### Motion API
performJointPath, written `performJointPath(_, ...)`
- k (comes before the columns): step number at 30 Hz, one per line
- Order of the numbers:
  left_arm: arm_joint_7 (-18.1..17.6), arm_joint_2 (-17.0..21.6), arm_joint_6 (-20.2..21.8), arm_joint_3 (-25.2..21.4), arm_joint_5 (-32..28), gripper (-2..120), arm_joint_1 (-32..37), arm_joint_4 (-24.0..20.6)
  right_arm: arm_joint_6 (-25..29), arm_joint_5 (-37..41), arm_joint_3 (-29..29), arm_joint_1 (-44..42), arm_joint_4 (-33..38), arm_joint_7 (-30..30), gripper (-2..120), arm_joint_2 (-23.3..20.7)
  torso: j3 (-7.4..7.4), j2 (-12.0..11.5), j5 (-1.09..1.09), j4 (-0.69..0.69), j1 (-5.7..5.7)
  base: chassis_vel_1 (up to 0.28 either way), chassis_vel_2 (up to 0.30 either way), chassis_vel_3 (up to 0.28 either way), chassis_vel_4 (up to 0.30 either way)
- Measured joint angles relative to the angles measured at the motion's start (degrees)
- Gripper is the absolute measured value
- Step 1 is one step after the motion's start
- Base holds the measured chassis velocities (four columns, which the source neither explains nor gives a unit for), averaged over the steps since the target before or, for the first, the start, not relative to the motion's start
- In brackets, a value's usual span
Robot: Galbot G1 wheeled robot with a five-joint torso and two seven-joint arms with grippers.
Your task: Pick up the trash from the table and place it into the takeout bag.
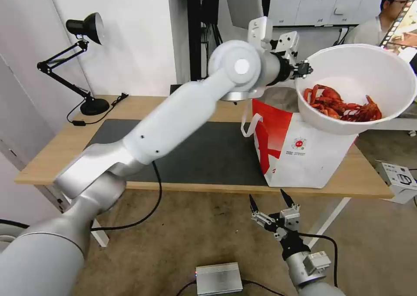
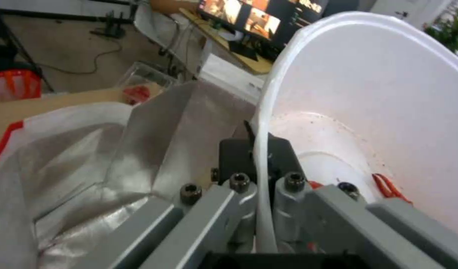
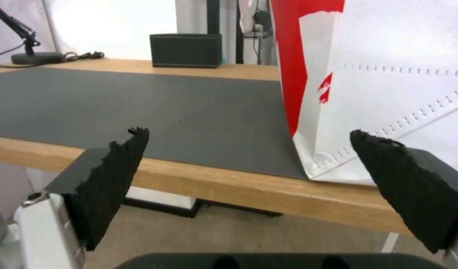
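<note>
The robot's left gripper (image 1: 304, 69) is pinching the rim of the white bowl (image 1: 360, 72) and holding it up in the air, right over the open top of the takeout bag (image 1: 299, 157). The bowl is tipped a bit, and the red crayfish shells (image 1: 341, 105) sit in a pile at its low side. In the left wrist view the thin white rim runs between the two closed fingers, with the shiny silver lining of the bag just beside it. A clear plastic box (image 2: 144, 80) with red bits in it shows past the bag's far edge; I cannot tell what it rests on. The bag stands on the right end of the wooden table (image 1: 56, 157), partly on the dark grey mat (image 1: 208, 157). The right gripper (image 1: 271, 205) waits low in front of the table edge with its black fingers spread wide, holding nothing. So I would say the job is partway: the bowl is lifted and over the bag but not inside it yet. The bag has a small round red logo (image 1: 299, 143), but its tiny words are too small to read.
</note>
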Motion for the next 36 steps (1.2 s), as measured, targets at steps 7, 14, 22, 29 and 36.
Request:
performJointPath(7, -2.3, -4.0, -1.6, -0.5, 2.4, 0, -0.4, 5.4, 0.0, 0.0, 0.0, 0.0, 0.0, 0.0, 100, 0.0, 0.00, 0.0, 0.00, 0.01, 0.00, 0.000, 0.000, 0.000, 0.000)
performJointPath(14, -4.2, -4.4, -4.6, 0.1, 3.1, 0, -0.9, 8.1, 0.0, 0.0, 0.0, 0.0, 0.0, 0.0, 100, 0.0, 0.00, 0.0, -0.01, 0.01, 0.00, 0.000, 0.000, 0.000, 0.000)
performJointPath(22, -6.7, -4.3, -6.7, -0.2, 1.4, 0, -1.4, 8.3, 0.0, 0.0, 0.0, 0.0, 0.0, 0.0, 100, 0.0, 0.00, 0.0, -0.01, 0.01, 0.00, 0.000, 0.000, 0.000, 0.000)
performJointPath(29, -10.0, -4.2, -7.7, 0.4, 1.2, 0, -1.2, 8.7, 0.0, 0.0, 0.0, 0.0, 0.0, 0.0, 100, 0.0, 0.00, 0.0, -0.01, 0.01, 0.00, 0.000, 0.000, 0.000, 0.000)
performJointPath(36, -14.4, -4.1, -7.4, 2.6, 1.8, 0, 0.0, 8.9, 0.0, 0.0, 0.0, 0.0, 0.0, 0.0, 100, 0.0, 0.01, 0.0, -0.01, 0.01, 0.00, 0.000, 0.000, 0.000, 0.000)
